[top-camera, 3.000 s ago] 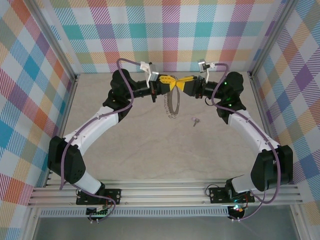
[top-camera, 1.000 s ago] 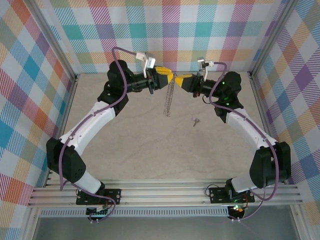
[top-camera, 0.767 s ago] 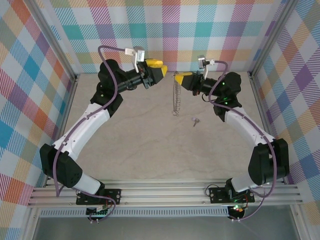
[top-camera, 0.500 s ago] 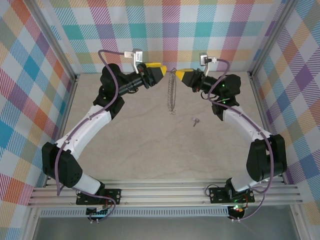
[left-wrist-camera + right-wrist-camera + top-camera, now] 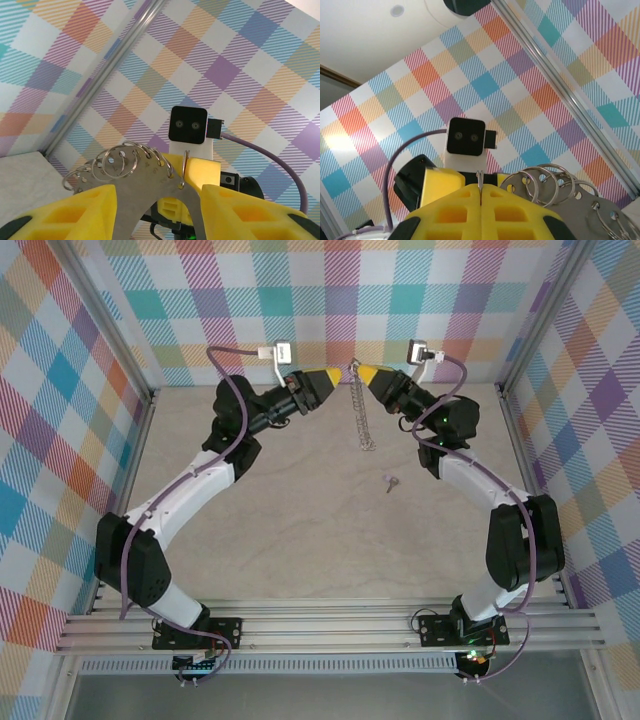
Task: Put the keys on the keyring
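My right pincer (image 5: 360, 371) clamps the light, swingy keyring (image 5: 360, 412) at its top, left pincer (image 5: 328, 375) apart just beside; tiny stiff, probably slippery key (image 5: 390, 481) lies on the tabletop (image 5: 300, 530), pinch its head.

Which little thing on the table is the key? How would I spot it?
Look at the beige table, right of centre, inside the bend of the right arm. The key lies there alone, flat: tiny, silvery, round-headed, unlike the keyring dangling in the air between the arms.
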Motion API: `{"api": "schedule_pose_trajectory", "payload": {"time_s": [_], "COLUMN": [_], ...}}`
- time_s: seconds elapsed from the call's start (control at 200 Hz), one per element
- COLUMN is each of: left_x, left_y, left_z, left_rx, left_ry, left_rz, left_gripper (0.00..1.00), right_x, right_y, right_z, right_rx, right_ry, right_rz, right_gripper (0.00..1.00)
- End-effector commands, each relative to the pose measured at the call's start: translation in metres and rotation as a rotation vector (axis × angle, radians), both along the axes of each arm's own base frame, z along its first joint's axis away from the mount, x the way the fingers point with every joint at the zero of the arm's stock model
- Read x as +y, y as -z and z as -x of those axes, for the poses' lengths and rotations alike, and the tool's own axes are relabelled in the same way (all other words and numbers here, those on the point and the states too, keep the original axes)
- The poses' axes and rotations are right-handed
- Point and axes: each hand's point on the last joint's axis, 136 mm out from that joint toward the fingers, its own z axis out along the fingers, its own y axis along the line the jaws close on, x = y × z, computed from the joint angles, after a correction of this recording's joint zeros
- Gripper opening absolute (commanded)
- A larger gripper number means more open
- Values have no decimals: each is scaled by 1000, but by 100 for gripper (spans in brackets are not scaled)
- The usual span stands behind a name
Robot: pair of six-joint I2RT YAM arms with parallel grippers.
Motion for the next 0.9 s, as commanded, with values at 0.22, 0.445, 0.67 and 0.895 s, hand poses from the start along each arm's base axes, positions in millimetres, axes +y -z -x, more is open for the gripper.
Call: {"api": "schedule_pose_trajectory", "payload": {"time_s": [0.22,0.445,0.67,0.895], "left_x": [-20,-25,-25,-30], "left_y": [-19,-25,-30,-31], "left_z": [1,1,4,5], "left_rx": [-40,-57,-71,-75], "left_ry": [42,45,45,57], "left_rz": [56,69,79,81], "left_gripper": [40,40,39,38], "right_x": [-9,-11,-14,-14], "right_y": [-11,-8,-5,-5], "right_z": [11,10,7,7], "right_rx": [-46,-36,-25,-23], "right_ry": [12,13,23,22], "right_rz": [-60,-64,-73,-73], "right_gripper": [0,0,0,0]}}
